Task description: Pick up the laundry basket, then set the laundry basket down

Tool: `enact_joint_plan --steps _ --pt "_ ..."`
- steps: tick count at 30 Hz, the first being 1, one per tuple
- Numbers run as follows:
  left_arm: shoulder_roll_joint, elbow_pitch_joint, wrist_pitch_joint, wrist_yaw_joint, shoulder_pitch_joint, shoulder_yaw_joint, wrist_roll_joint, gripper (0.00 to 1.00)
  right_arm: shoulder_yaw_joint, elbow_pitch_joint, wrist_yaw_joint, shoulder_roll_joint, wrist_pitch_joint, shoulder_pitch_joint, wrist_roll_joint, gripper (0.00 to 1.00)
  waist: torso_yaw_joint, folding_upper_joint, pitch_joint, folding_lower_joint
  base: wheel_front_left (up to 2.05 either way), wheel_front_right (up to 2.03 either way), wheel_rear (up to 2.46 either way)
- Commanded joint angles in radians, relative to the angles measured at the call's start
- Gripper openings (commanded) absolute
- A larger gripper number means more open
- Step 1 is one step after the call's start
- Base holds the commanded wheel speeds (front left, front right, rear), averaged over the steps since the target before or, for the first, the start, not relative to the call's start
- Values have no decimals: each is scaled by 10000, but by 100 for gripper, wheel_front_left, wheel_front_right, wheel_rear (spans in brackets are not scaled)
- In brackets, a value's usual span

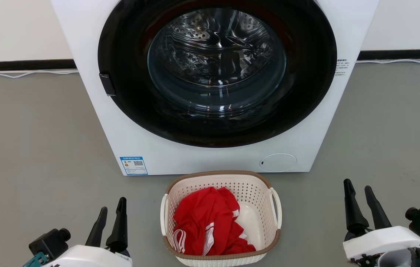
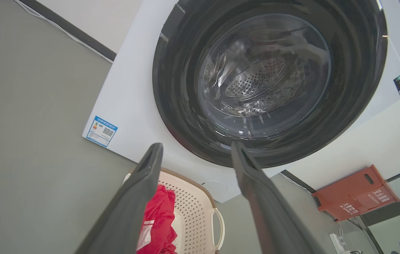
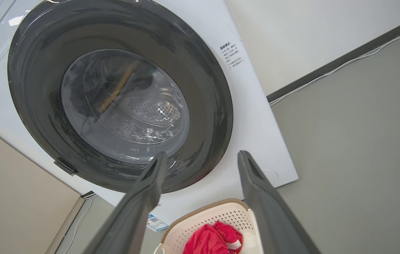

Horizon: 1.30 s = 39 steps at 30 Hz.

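The left claw [image 1: 112, 205] and right claw [image 1: 358, 185] are hovering, each spread apart, flanking the laundry basket [image 1: 248, 191] on the floor [image 1: 28, 148] before the washing machine [image 1: 195, 159]. Probably light, stiff plastic, it is likely offering its best hold at the side handles [image 1: 278, 207].

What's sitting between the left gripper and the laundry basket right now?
Nothing. In the head view, just a stretch of bare grey floor separates the open left gripper from the near side of the laundry basket.
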Motion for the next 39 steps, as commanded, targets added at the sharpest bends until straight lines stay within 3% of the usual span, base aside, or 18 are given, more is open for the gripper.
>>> enact_joint_plan --steps 1,39 --pt "103 -340 -118 81 -186 126 296 100 95 -276 47 -50 -169 -210 -314 100 13 0 2 0 0 0 0" --pt "153 -772 -1233 352 86 -10 5268 100 -223 -278 70 111 -1285 98 -5408 100 -130 0 54 0 0 0 0"
